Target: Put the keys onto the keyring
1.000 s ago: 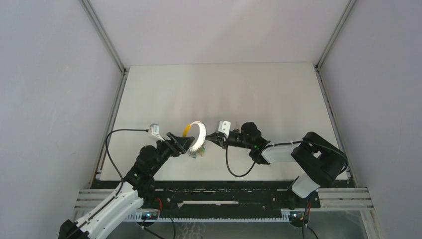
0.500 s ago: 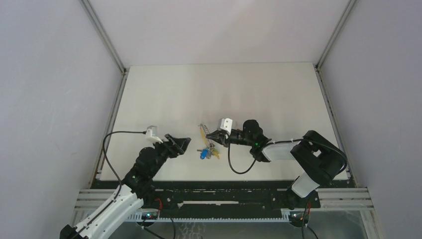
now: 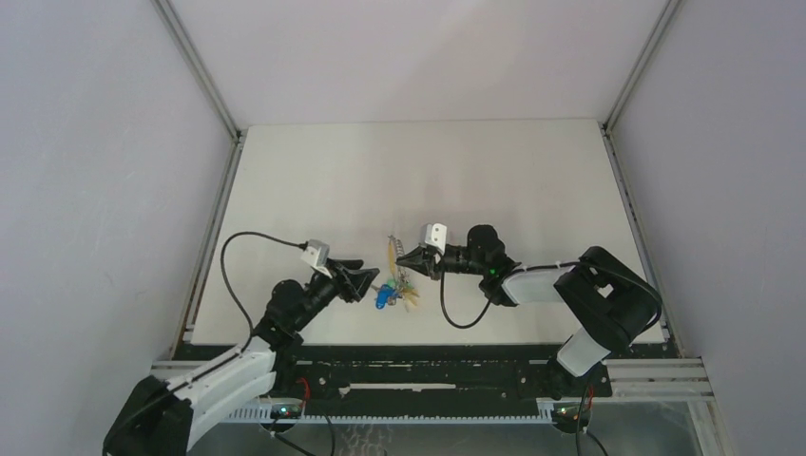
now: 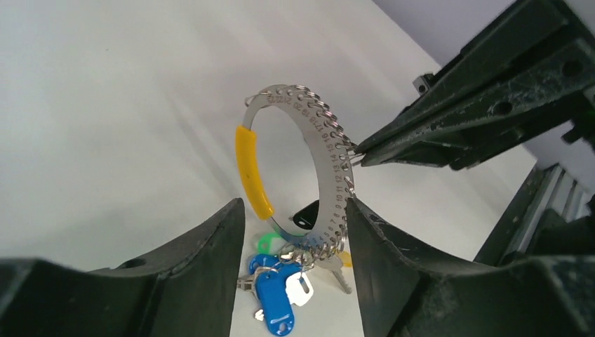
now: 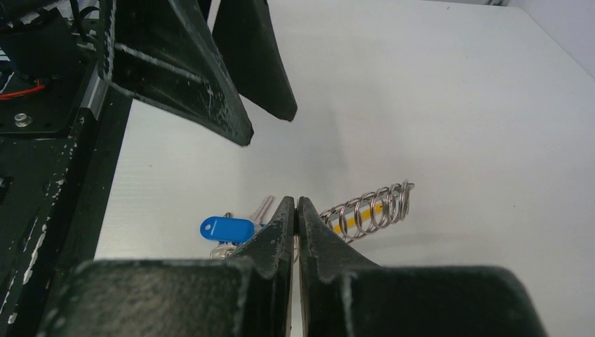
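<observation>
Standing upright near the middle of the white surface (image 3: 475,171), the keyring (image 4: 330,165) shows as a silvery numbered band edged with small wire loops, one arc sleeved in a yellow band (image 4: 251,172). A bunch hangs from its lowest point and rests below it, with a blue tag (image 4: 275,298) foremost, a white tag (image 4: 300,288) touching it and a green tag (image 4: 265,243) just behind. The small key (image 4: 306,214) appears as a black head seen through the ring's lower arc, with a short silver blade emerging beneath the rim (whether head and blade are one piece, or threaded onto the ring, cannot be told from these views).

The right gripper (image 3: 407,263) reaches in from the right, its fingers (image 5: 270,232) pressed together and pinching the ring's looped edge at about mid-height; in its own wrist view the loops fan out just past the tips like a coil.

The left gripper (image 3: 366,277) is raised on the opposite side, just beside the bunch. Its fingers (image 4: 203,260) are spread and hold nothing. From its wrist camera the lower half of the ring is framed between the two tips, yet the overhead view places the ring a little ahead of them rather than inside the gap.
</observation>
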You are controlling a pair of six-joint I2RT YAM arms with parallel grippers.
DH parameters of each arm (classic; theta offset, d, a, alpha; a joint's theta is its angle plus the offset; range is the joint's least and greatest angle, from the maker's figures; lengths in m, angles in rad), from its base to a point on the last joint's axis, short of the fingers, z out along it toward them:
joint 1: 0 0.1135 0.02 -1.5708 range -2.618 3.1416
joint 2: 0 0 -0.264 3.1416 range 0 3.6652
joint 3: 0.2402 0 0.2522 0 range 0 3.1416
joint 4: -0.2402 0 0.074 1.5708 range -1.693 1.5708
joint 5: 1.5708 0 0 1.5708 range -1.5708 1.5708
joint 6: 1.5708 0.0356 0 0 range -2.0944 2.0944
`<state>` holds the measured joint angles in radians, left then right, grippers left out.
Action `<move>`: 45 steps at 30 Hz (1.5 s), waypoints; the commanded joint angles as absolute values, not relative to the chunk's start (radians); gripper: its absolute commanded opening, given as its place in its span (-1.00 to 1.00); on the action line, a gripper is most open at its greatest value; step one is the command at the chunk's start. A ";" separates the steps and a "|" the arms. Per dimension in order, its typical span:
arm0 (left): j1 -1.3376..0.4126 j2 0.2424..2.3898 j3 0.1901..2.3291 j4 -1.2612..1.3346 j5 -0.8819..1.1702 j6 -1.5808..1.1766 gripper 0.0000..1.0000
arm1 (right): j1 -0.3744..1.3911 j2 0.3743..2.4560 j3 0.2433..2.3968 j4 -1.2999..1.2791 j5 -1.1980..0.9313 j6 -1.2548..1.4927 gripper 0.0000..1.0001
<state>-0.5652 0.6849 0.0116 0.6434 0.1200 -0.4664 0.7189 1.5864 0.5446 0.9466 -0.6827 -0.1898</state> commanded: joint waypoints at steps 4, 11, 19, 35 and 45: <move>-0.566 0.938 0.082 0.920 0.348 -0.217 0.26 | 0.708 1.590 0.587 0.996 -0.743 -0.174 -1.00; -0.566 1.107 0.027 1.241 0.436 -0.035 0.23 | 0.702 1.581 0.596 0.953 -0.774 -0.194 -1.00; -0.558 1.286 0.056 1.396 0.543 0.074 -0.02 | 0.694 1.573 0.599 0.943 -0.802 -0.199 -1.00; -0.532 1.378 0.129 1.397 0.655 0.119 -0.39 | 0.693 1.562 0.604 0.925 -0.842 -0.198 -1.00; -0.515 1.430 0.150 1.398 0.715 0.106 -0.44 | 0.692 1.544 0.604 0.907 -0.851 -0.207 -1.00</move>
